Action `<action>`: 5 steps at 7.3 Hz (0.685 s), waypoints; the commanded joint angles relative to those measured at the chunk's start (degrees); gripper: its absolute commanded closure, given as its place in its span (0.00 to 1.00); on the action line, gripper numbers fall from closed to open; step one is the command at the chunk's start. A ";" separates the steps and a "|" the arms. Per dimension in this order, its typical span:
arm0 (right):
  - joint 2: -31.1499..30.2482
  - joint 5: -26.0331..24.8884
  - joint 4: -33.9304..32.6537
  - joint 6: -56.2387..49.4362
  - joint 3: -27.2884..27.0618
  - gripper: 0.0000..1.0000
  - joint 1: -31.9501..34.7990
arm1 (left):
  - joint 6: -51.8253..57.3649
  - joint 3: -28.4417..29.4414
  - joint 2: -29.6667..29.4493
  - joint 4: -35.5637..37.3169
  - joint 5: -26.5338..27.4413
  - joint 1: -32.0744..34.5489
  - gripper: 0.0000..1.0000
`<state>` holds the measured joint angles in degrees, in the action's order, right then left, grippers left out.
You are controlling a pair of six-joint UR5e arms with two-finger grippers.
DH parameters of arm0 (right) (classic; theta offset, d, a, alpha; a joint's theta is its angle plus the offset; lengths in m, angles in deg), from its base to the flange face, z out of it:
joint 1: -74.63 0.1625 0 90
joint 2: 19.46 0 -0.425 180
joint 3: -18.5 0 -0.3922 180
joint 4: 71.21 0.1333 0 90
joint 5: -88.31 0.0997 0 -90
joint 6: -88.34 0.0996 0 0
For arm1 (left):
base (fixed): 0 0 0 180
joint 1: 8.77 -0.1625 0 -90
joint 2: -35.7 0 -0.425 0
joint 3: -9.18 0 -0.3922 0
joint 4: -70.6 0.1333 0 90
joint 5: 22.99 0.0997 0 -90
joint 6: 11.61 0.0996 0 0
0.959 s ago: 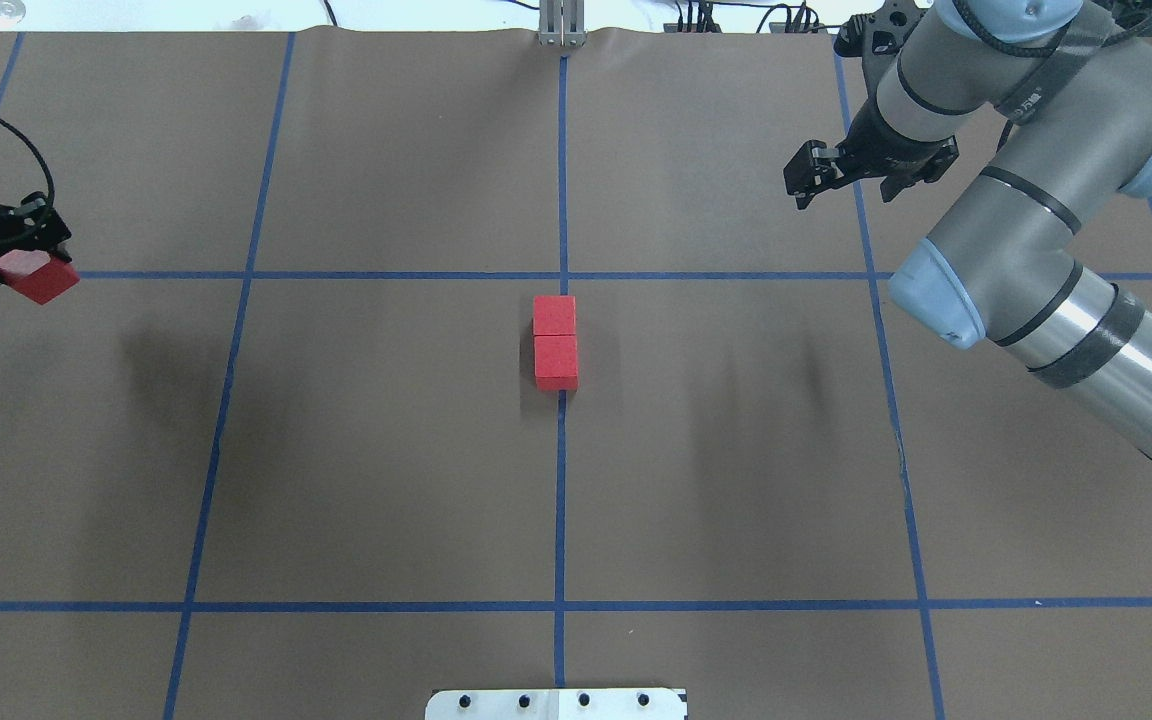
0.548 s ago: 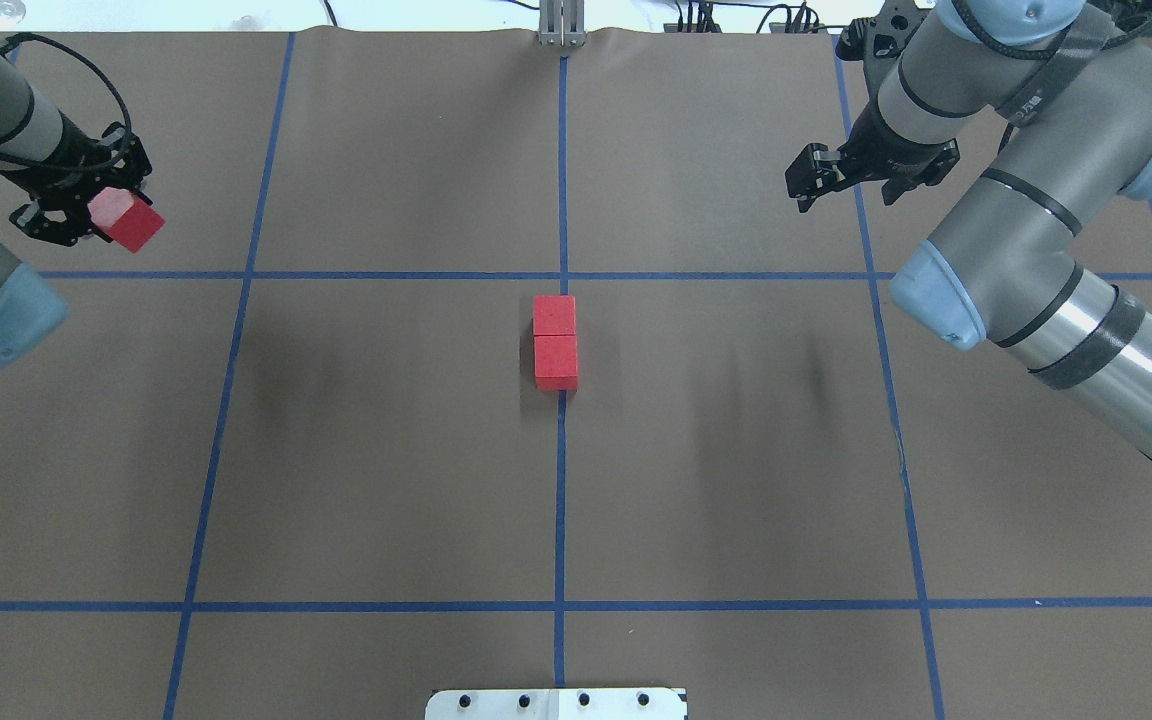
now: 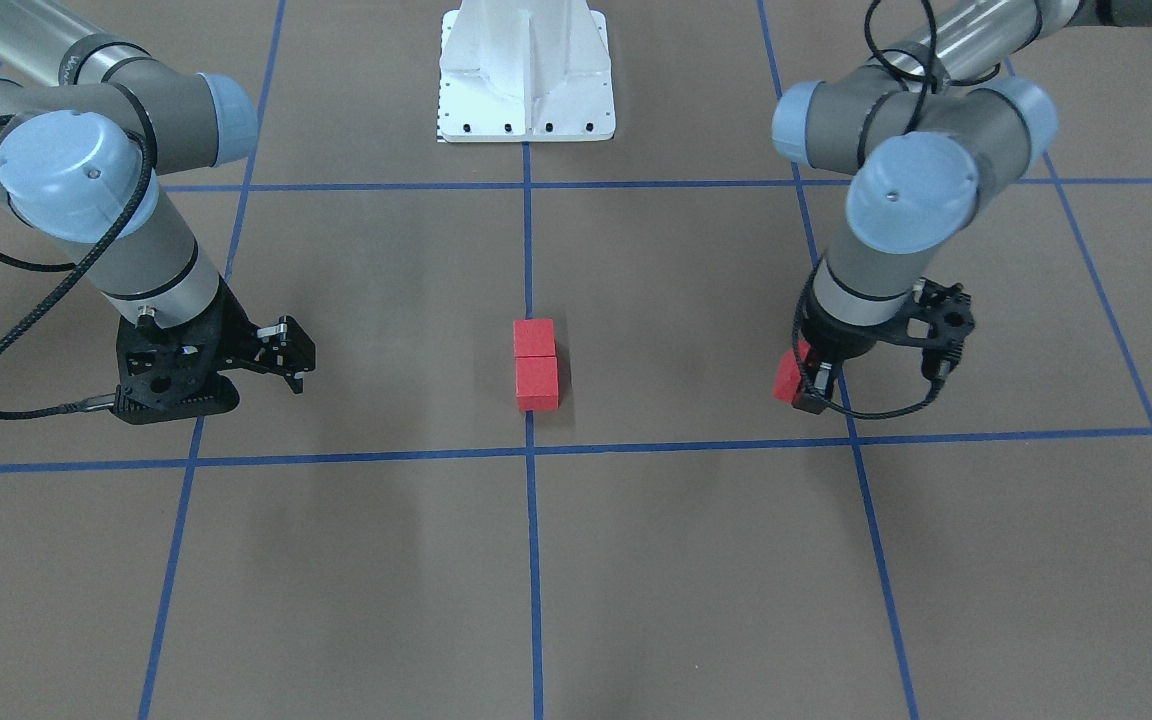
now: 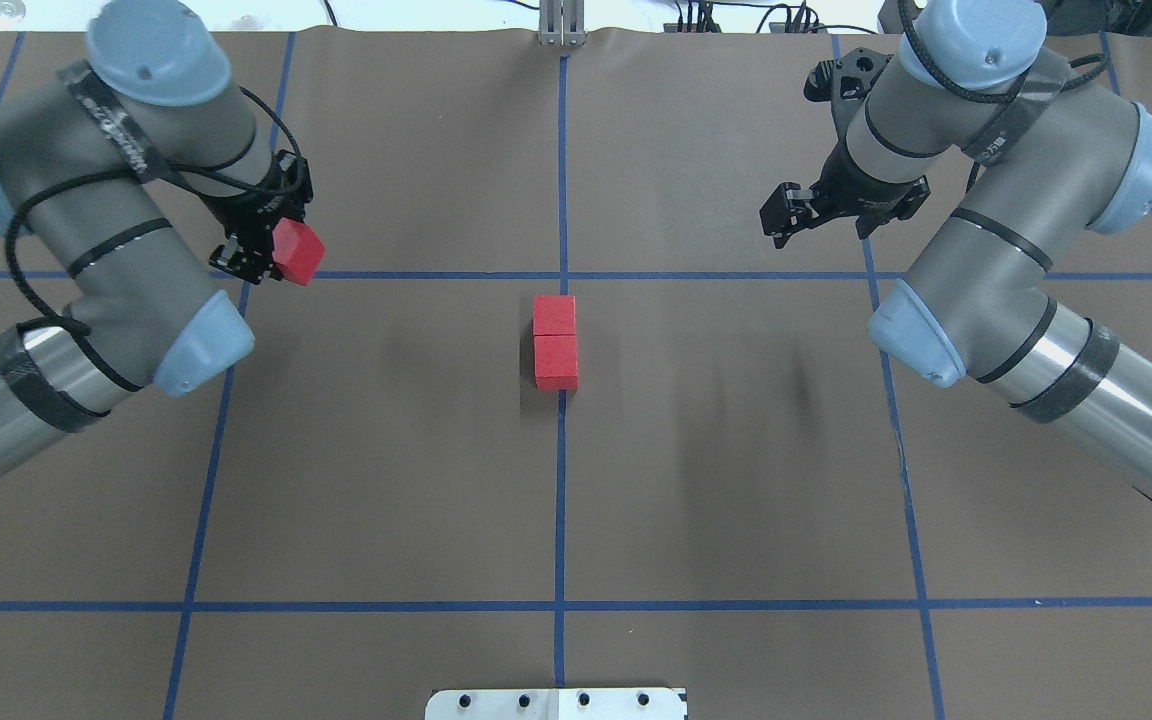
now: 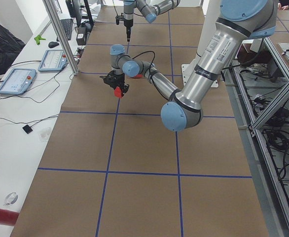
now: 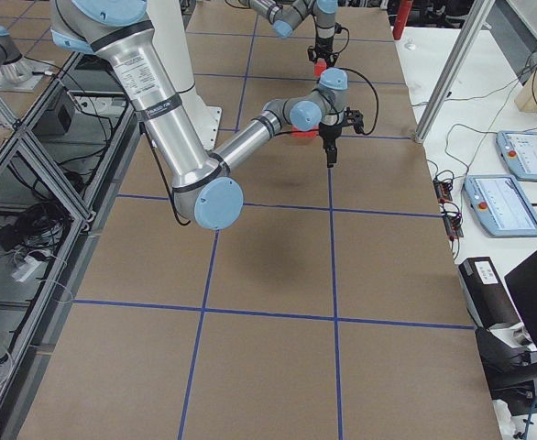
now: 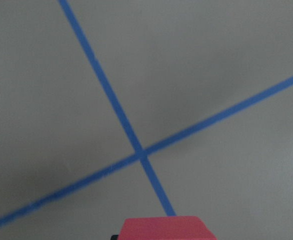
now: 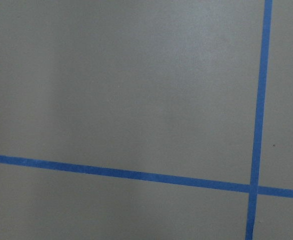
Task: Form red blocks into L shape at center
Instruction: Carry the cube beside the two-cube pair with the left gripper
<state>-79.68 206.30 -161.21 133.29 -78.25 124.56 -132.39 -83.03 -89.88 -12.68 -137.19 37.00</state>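
- Your left gripper is way closer to the two red blocks now, clamped on the third red block.
- Your right gripper barely shifts, spread wide, empty.

Matte red blocks on a dull brown, paper-like tabletop
Smooth blue tape lines cross it — the arms show satin grey metal, glossy pale-blue caps.

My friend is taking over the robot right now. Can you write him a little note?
Left gripper: shut on the third block, well left of center.
Right gripper: open, empty.
Done: two blocks touch end to end on the middle line.
Left to do: set the third block beside one end to make the L.
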 commanded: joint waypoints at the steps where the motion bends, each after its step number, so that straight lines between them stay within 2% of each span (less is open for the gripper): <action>1: -0.77 -0.04 0.00 -2.65 -0.98 0.01 1.22 | -11.01 8.91 -7.36 2.77 2.66 -8.12 1.00; 2: -0.95 -0.30 0.00 -2.23 -1.07 0.01 1.23 | -13.84 15.85 -13.05 2.85 2.66 -8.42 1.00; 3: -1.03 -0.48 0.00 -2.40 -0.98 0.01 1.14 | -15.61 19.23 -15.55 2.68 2.57 -8.42 1.00; 5: -1.04 -0.48 0.00 -2.40 -0.98 0.01 1.40 | -15.54 19.70 -16.01 2.51 2.57 -8.25 1.00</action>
<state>-80.68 205.86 -161.21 130.93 -79.23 125.79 -147.57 -64.45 -105.05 -10.03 -134.62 28.72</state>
